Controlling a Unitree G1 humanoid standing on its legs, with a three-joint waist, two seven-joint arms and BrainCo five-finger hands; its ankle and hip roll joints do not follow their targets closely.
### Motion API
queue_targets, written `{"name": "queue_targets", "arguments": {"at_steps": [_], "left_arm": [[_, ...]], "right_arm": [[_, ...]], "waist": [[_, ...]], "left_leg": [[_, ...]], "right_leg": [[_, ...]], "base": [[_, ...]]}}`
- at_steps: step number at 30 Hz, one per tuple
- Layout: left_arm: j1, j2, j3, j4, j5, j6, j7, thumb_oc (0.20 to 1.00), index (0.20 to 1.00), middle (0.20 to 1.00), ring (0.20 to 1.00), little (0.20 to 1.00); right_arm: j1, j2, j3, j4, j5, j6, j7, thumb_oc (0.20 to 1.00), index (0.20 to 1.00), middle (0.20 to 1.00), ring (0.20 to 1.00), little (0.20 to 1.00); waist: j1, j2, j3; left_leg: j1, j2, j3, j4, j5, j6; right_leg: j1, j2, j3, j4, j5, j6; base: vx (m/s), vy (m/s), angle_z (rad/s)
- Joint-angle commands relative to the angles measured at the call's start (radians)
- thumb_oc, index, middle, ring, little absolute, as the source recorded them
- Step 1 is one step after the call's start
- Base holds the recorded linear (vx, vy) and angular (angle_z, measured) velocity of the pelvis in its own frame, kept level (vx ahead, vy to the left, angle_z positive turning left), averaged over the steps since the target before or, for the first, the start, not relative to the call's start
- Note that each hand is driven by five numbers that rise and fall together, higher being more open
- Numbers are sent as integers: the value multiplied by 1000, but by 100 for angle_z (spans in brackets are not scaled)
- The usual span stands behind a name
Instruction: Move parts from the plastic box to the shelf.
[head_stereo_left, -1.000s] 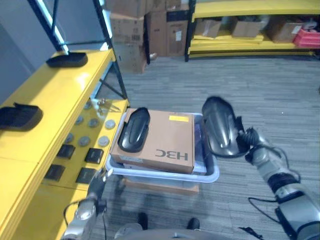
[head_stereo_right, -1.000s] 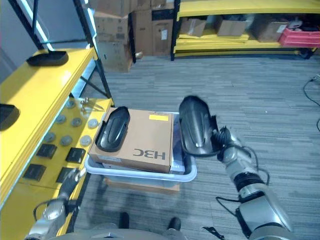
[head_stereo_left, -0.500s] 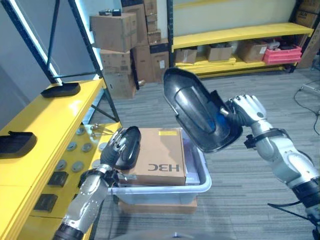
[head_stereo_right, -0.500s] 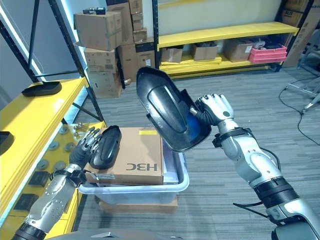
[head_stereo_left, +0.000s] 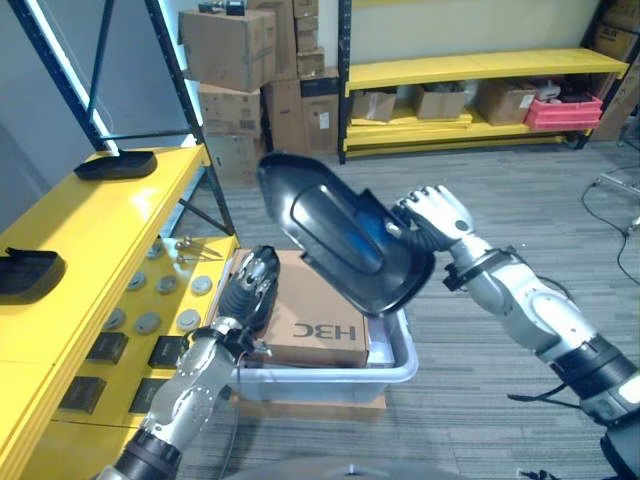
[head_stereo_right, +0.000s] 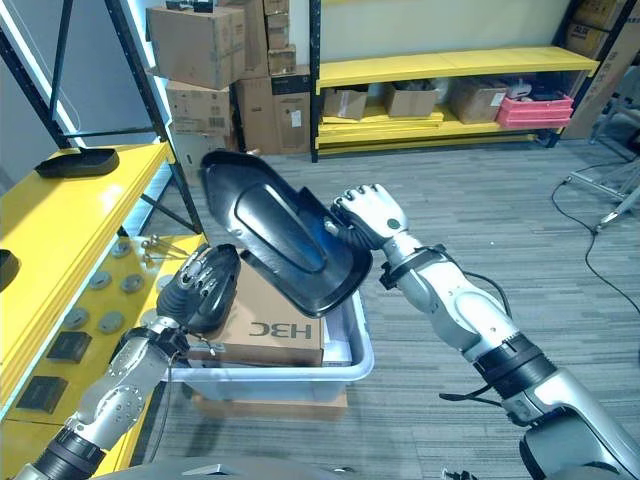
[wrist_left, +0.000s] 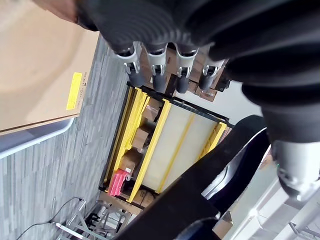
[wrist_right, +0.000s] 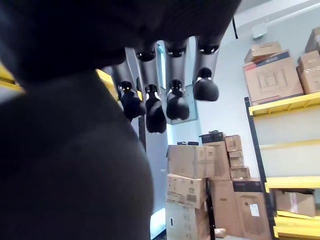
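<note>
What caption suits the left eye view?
Right hand lifts a black part above the plastic box; left hand is open and empty.

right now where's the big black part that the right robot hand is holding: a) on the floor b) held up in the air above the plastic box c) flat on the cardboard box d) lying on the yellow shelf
b: the right robot hand grips the big black part by one end, raised above the plastic box.

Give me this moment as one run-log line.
right hand: shut on large black part, raised over plastic box | left hand: open, above small black part atop cardboard box
</note>
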Motion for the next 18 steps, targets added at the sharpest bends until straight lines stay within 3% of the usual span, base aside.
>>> {"name": "queue_targets", "arguments": {"at_steps": [1, 10, 12, 17, 18], "left_arm": [[-109, 36, -44, -5, -11, -50, -3, 1000, 1000, 1000, 1000, 1000], [-149, 16, -91, 12, -31, -70, 12, 1000, 1000, 1000, 1000, 1000], [-180, -18, -129, 39, -35, -82, 16, 1000, 1000, 1000, 1000, 1000], [-216, -44, -155, 76, -38, -107, 35, 1000, 1000, 1000, 1000, 1000], [-226, -53, -161, 93, -35, -119, 43, 200, 200, 200, 200, 200]], "right_arm": [[-173, 14, 50, -26, -4, -23, -20, 200, 200, 200, 200, 200], [-265, 29, 194, -56, 39, -76, 3, 200, 200, 200, 200, 200], [-320, 21, 283, -94, 76, -122, 18, 200, 200, 200, 200, 200], [-383, 25, 382, -139, 113, -157, 25, 200, 200, 200, 200, 200], [-403, 36, 419, -164, 121, -171, 24, 200, 200, 200, 200, 200]], "waist": [[22, -48, -8], [33, -59, -3], [35, -69, -3], [35, -72, 0], [36, -73, 1]], "left_leg": [[-6, 12, -94, 1, -96, -19], [-17, 12, -104, 1, -88, -19], [-21, 14, -105, 1, -83, -21], [-27, 18, -106, 1, -78, -24], [-29, 20, -106, 1, -76, -24]], "right_leg": [[66, -60, -28, 3, -137, 69], [62, -61, -40, 3, -132, 71], [61, -61, -43, 3, -132, 71], [57, -59, -46, 3, -134, 70], [54, -58, -46, 3, -135, 70]], "base": [[0, 0, 0], [-8, -10, 7], [0, 0, 0], [0, 0, 0], [0, 0, 0]]}}
